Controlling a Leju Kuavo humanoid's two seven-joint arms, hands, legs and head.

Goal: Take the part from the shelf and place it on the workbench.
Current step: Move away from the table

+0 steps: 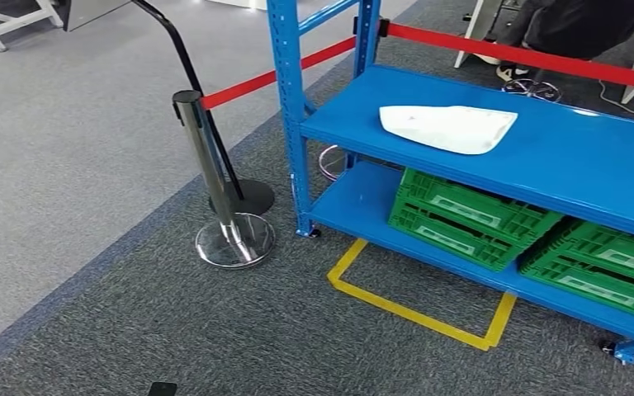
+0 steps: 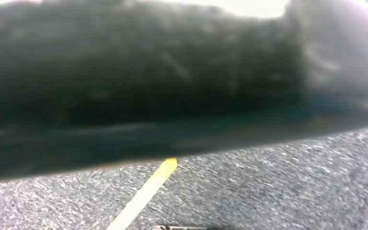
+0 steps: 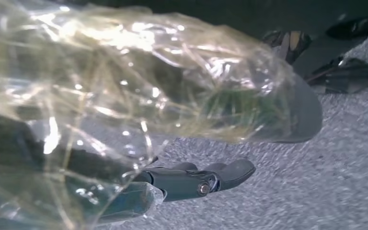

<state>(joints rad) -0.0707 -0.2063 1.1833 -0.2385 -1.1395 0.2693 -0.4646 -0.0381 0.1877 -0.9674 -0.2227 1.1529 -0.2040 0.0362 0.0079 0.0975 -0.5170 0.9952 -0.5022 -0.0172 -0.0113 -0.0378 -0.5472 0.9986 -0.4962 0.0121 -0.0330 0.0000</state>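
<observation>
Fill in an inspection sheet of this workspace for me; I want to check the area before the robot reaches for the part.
Surface: blue shelf; its upper level carries just the part.
Job's things: white bagged part lies flat on the upper level, untouched.
Clutter: green crates on the lower level.
Hands: right hand hangs over the carpet, wrapped in clear plastic, holding nothing; left hand is a dark blur, state unclear.
Cables: one thin cable on the floor behind the shelf.
Surroundings: red barrier belt, steel post, yellow floor marking, a person's shoes behind the shelf.
</observation>
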